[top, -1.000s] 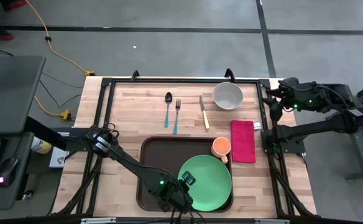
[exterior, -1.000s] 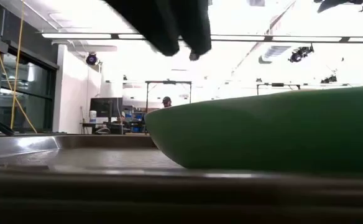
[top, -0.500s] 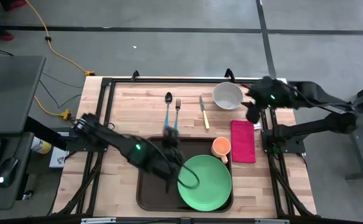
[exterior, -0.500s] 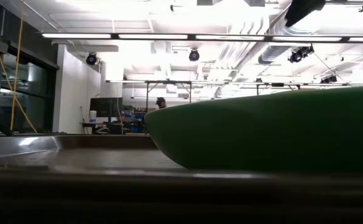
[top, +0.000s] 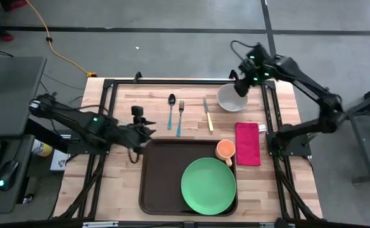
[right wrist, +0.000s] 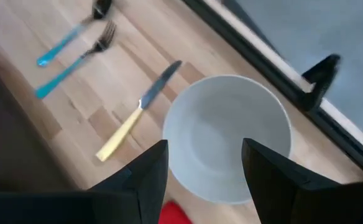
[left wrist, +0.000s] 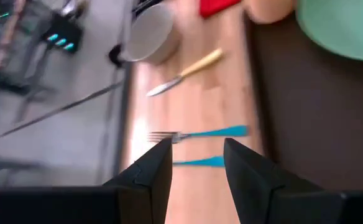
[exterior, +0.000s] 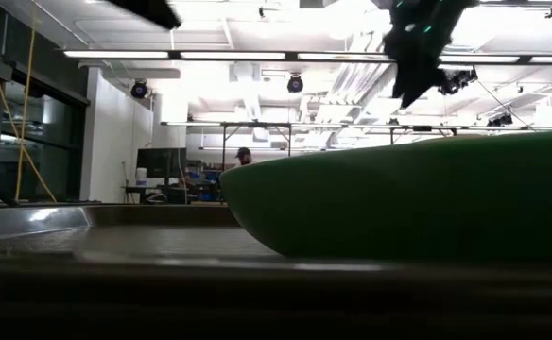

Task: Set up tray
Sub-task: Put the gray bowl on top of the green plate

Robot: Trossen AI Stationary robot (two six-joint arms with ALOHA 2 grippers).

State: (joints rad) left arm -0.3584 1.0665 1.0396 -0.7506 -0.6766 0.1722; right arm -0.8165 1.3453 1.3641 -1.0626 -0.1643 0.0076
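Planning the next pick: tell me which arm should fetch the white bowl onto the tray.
Right. The right gripper hangs open directly over the white bowl, as its wrist view confirms. The left gripper is open too, but sits by the tray's far left corner, with the cutlery between it and the bowl.

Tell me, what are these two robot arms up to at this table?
They are laying out a meal tray. The brown tray already holds a green plate and an orange cup. The right tool hangs open over the white bowl, likely the next pick. The left tool, open and empty, sits beside the tray near the fork and spoon.
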